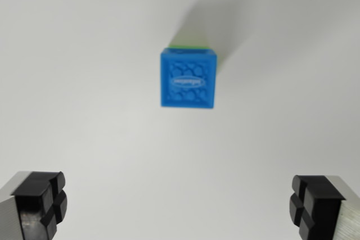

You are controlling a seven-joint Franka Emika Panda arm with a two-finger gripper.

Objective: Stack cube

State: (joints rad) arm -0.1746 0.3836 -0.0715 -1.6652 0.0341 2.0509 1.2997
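The robot's two-fingered gripper (pixel 180 206) hangs with its jaws spread wide apart, nothing between them. One black rubber-padded fingertip (pixel 42 198) on a grey metal finger sits at the wrist view's near left corner, the other (pixel 315 200) at the near right. Both look slightly blurred, seemingly level with each other.

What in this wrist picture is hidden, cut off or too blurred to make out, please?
- Green cube: wrist view, almost wholly hidden under the blue cube; only a thin edge shows.
- Blue cube's oval label: blurred, unreadable.
- Gripper: fingers cut off by the bottom edge.
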